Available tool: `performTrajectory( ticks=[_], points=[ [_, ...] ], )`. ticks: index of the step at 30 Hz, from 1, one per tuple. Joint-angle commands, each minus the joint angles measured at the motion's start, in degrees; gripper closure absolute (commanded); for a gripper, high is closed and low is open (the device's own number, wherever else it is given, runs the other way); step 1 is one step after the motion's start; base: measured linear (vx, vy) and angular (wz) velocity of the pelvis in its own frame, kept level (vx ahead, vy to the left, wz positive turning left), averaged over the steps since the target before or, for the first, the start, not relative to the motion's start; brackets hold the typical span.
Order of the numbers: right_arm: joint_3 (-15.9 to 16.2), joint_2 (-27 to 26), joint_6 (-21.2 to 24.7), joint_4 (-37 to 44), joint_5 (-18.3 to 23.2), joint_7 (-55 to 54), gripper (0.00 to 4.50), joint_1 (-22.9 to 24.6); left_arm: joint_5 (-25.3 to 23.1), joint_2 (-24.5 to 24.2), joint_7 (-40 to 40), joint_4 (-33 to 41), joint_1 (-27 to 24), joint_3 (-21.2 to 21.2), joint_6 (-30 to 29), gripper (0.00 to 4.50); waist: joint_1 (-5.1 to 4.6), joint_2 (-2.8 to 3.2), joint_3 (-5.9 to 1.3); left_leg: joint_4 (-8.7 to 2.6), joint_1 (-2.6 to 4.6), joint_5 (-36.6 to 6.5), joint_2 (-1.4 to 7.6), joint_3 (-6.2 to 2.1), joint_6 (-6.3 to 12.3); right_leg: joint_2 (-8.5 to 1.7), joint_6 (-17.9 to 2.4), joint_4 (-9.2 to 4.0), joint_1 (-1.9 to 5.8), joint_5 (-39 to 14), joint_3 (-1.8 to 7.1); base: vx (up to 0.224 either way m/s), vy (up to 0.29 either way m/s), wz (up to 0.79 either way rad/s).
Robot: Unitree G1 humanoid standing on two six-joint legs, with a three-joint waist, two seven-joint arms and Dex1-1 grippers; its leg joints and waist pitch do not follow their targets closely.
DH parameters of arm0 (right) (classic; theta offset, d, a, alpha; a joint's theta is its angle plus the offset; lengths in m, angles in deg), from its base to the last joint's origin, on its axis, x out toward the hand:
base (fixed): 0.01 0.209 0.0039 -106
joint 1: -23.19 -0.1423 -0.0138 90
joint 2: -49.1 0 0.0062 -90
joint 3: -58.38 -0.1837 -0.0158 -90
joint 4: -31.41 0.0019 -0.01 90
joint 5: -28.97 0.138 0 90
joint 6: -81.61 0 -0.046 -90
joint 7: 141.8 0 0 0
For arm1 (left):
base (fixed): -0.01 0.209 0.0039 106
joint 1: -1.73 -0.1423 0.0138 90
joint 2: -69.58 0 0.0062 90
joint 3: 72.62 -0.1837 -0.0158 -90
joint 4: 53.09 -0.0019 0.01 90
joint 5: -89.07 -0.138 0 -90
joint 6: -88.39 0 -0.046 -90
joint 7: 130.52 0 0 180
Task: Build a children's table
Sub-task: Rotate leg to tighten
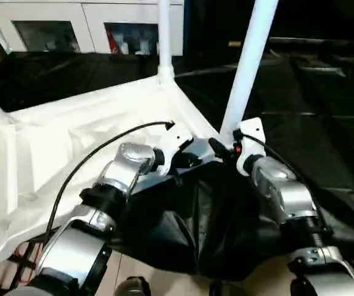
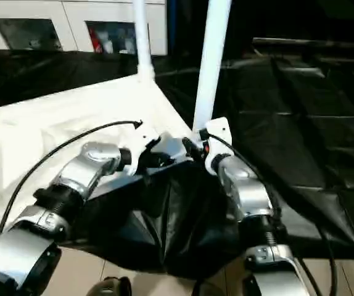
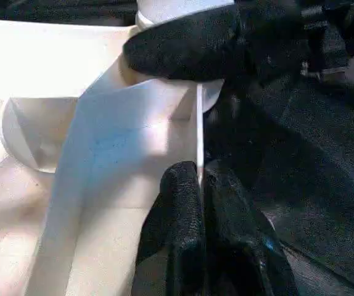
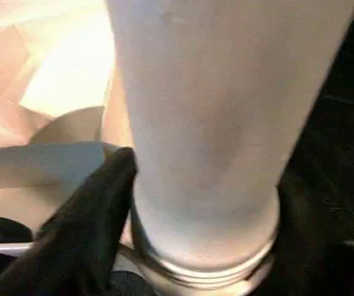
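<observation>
Silver forearms fill the foreground of the head views, both reaching toward the near corner of the white plastic rectangular tabletop, which lies upside down, ribbed underside up, on the black-draped work table; that corner is the landmark for everything else. At the corner's round socket stands one long white tapered tube leg, rising steeply and leaning slightly away from the tabletop's middle; a second tube leg stands at the far corner behind it.

The left gripper sits just on the tabletop side of the corner, its two black fingers pressed together on the thin white rim wall there — a pinch that pins the tabletop down. The right gripper is at the foot of the near leg; its jaws stand well apart around the tube's base, one black finger lying against the leg just above the threaded collar — whether it truly squeezes the leg cannot be told.

The coming move turns on the leg's long axis, which runs nearly upright out of the socket; the right arm is the nearer one, so seating or twisting the leg home would likely fall to it while the left steadies the corner.
</observation>
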Motion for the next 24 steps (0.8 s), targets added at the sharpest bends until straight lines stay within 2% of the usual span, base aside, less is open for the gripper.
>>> performTrajectory(
  ticks=[1,5,9,10,11,18,21,22,24],
  points=[
    [3.9,-2.4,0.9,-1.7,0.7,4.2,0.62,0.3,2.7,2.5,2.4,2.7,2.6,0.6,4.1,4.5,0.06,-0.7,-5.25,-3.49,1.41,-16.2,0.41,-0.58,2.06,-2.2,-10.8,-3.74,3.38,-17.2,1.51,0.0,0.0,0.0],
    [5.9,1.2,0.2,1.0,1.5,10.8,0.62,1.1,3.6,0.6,7.8,4.5,1.0,-0.9,5.6,4.5,0.05,-0.69,-5.18,-3.48,1.38,-15.9,0.43,-0.56,2.55,-2.14,-11.3,-3.66,3.56,-16.2,1.52,0.0,0.0,0.0],
    [8.5,8.1,0.0,6.8,2.7,22.0,0.62,3.4,4.9,-2.1,15.3,8.0,-1.4,-2.6,5.4,4.5,0.48,-0.6,-5.16,-3.39,1.41,-15.3,0.7,-0.46,3.57,-2.15,-12.3,-3.39,3.69,-14.3,1.57,0.0,0.0,0.0],
    [8.6,8.3,0.0,6.9,2.7,22.3,0.62,3.4,4.9,-2.1,15.4,8.1,-1.5,-2.6,5.5,4.5,0.71,-0.59,-5.17,-3.29,1.59,-15.2,0.85,-0.35,3.86,-2.13,-12.6,-3.39,3.57,-13.9,1.64,0.0,0.0,0.0],
    [9.6,11.6,-0.1,9.3,2.9,26.6,0.62,4.5,5.2,-3.2,17.7,9.1,-2.2,-3.1,6.0,4.5,0.89,-0.59,-5.04,-3.35,1.55,-15.7,0.87,-0.35,3.84,-2.11,-12.6,-3.45,3.62,-14.8,1.59,0.0,0.0,0.0],
    [11.5,19.9,0.2,15.0,4.0,38.0,0.62,7.7,6.0,-6.5,25.0,11.9,-4.2,-4.6,5.4,4.5,1.6,-0.7,-4.81,-3.56,1.67,-18.0,1.08,-0.49,3.03,-2.27,-11.4,-3.73,3.33,-19.4,1.66,0.0,0.0,0.0],
    [11.8,20.6,0.2,15.7,4.3,39.0,0.62,8.1,6.1,-7.0,26.0,12.4,-4.5,-4.9,5.0,4.5,1.62,-0.67,-4.78,-3.56,1.71,-18.5,1.07,-0.5,2.88,-2.37,-11.4,-3.88,3.23,-20.3,1.67,0.0,0.0,0.0],
    [11.8,20.6,0.2,15.7,4.3,39.0,0.77,8.1,6.1,-7.0,26.0,12.4,-4.5,-4.9,5.0,4.5,1.62,-0.68,-4.76,-3.56,1.73,-18.6,1.05,-0.48,2.84,-2.36,-11.4,-3.92,3.16,-20.5,1.68,0.0,0.0,0.0],
    [11.9,21.3,2.0,17.6,6.2,41.0,0.77,8.8,6.6,-8.4,29.1,14.2,-5.4,-5.9,3.6,4.5,1.61,-0.7,-4.74,-3.66,1.65,-18.5,1.1,-0.6,2.79,-2.36,-11.3,-3.85,3.31,-20.5,1.65,0.0,0.0,0.0]
  ],
)
